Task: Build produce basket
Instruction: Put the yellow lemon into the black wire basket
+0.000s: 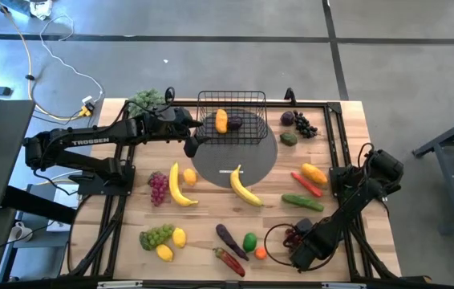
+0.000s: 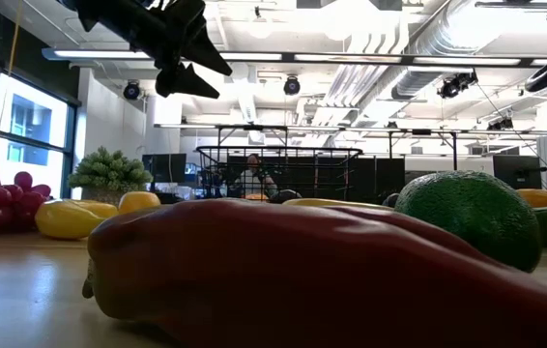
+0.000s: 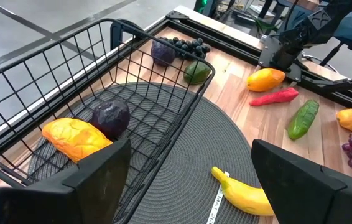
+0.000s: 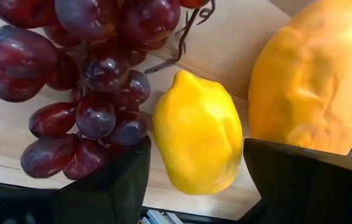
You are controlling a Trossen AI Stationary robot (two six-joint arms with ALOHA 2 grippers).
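Produce-basket assembly, mid-task. The black wire basket [image 1: 233, 117] stands at the far edge of the table [image 1: 347, 148], its near side overlapping the round grey mat [image 1: 247, 156]. It already holds an orange mango [image 3: 76, 138] and a dark purple fruit [image 3: 111, 118]; most of the produce is not yet in.

The left gripper [image 1: 192, 144] hangs above the mat's left edge, just beside the basket's near-left corner. Its fingers are spread wide with nothing between them.

The right gripper [image 4: 194, 171] is low at the table's near-right corner. Its fingers stand apart on either side of a lemon [image 4: 198, 130], with a bunch of red grapes [image 4: 83, 81] on one side and a second mango [image 4: 316, 74] on the other. No contact with the lemon is visible.

Step in hand, as judged: the right arm is picking the lemon. The next move calls for the fingers to clamp on the lemon alone, without catching the grapes or the mango, then a lift and a long carry across the table to the basket.

Elsewhere lie two bananas [image 1: 245, 189], a cucumber [image 1: 302, 202] and a red pepper [image 1: 306, 184].
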